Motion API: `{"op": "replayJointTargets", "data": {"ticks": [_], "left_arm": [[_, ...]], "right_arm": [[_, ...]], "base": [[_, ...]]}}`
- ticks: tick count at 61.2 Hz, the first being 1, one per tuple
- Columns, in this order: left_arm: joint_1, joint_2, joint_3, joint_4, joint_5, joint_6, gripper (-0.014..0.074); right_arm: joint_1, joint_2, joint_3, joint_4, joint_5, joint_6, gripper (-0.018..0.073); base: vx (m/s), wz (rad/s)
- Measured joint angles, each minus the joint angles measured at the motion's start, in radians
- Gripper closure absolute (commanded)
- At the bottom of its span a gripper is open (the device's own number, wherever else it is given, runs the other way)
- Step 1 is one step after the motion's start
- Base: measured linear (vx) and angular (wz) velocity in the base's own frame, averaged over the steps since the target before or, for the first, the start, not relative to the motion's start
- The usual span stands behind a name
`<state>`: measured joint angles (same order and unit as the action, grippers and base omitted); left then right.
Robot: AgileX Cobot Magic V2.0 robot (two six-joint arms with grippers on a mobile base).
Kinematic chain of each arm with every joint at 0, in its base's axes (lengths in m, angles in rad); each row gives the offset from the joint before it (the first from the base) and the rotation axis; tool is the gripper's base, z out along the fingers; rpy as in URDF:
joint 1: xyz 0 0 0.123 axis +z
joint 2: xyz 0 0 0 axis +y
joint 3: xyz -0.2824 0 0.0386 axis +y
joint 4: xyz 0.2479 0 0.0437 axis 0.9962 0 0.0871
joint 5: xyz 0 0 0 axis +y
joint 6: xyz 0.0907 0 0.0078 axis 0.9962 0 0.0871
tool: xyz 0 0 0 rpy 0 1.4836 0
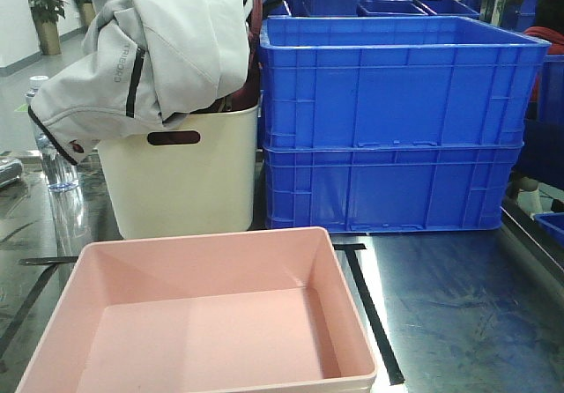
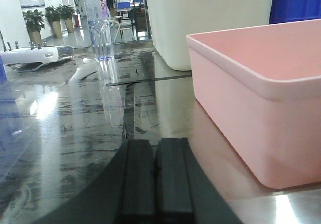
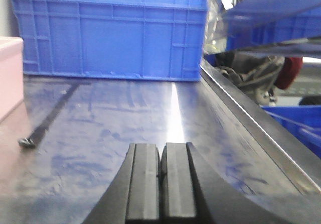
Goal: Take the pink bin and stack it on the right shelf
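**Pink bin sits on the steel shelf, both tools closed and clear of it**

The pink bin (image 1: pixel 207 322) rests upright and empty on the shiny deck of the right shelf (image 1: pixel 467 314), between black tape lines (image 1: pixel 374 309). Behind it stand a cream tub (image 1: pixel 181 181) draped with a grey jacket (image 1: pixel 150 49) and two stacked blue crates (image 1: pixel 397 124). A water bottle (image 2: pixel 99 23) stands farther left. The left tool (image 2: pixel 157 179) hovers low just beside the bin's left wall, fingers pressed together, holding nothing. The right tool (image 3: pixel 161 184) is likewise pressed together over bare deck to the bin's right, near the shelf's edge rail (image 3: pixel 251 128).
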<state>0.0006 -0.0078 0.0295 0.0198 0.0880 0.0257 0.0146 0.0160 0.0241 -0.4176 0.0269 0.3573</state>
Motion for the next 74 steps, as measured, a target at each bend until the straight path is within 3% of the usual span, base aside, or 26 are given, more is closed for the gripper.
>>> {"op": "replayJointTargets", "data": {"ticks": [3,8,15,21,39,54,74], "left_arm": [[0.0,0.0,0.0,0.0,0.0,0.0,0.0594],[0.0,0.0,0.0,0.0,0.0,0.0,0.0594],[0.0,0.0,0.0,0.0,-0.001,0.0,0.0594],[0.0,0.0,0.0,0.0,-0.001,0.0,0.0594],[0.0,0.0,0.0,0.0,-0.001,0.0,0.0594],[0.0,0.0,0.0,0.0,-0.001,0.0,0.0594],[0.0,0.0,0.0,0.0,-0.001,0.0,0.0594]], "right_arm": [[0.0,-0.014,0.003,0.046,-0.004,-0.013,0.0568],[0.0,-0.024,0.003,0.202,-0.01,-0.107,0.0568],[0.0,-0.028,0.003,0.403,0.008,-0.347,0.0568],[0.0,-0.028,0.003,0.481,0.012,-0.466,0.0568],[0.046,-0.028,0.003,0.418,0.018,-0.386,0.0568],[0.058,-0.028,0.003,0.473,0.027,-0.481,0.0568],[0.058,-0.028,0.003,0.474,0.027,-0.493,0.0568]], "base": [[0.0,0.0],[0.0,0.0],[0.0,0.0],[0.0,0.0],[0.0,0.0],[0.0,0.0],[0.0,0.0]]}}
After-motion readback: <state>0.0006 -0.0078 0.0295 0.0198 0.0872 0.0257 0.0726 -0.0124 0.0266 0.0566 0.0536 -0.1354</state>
